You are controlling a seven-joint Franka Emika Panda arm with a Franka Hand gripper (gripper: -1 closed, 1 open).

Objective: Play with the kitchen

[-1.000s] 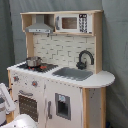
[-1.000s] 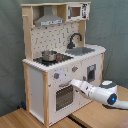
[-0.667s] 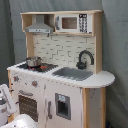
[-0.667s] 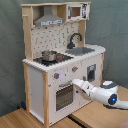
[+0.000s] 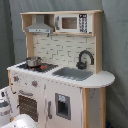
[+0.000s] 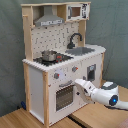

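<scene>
On a light wooden table (image 6: 95, 116), the kitchen (image 6: 60, 55) stands upright in both exterior views, white with pale wood trim. Its stovetop carries a small metal pot (image 6: 48, 55); a black faucet (image 6: 74, 39) arches over the grey sink (image 6: 80, 50), with a range hood (image 6: 48, 20) and microwave (image 6: 76, 11) above. In the second exterior view, the white arm reaches from the right, its gripper (image 6: 78, 83) at the oven door (image 6: 63, 95), just by the handle. The fingers are open.
</scene>
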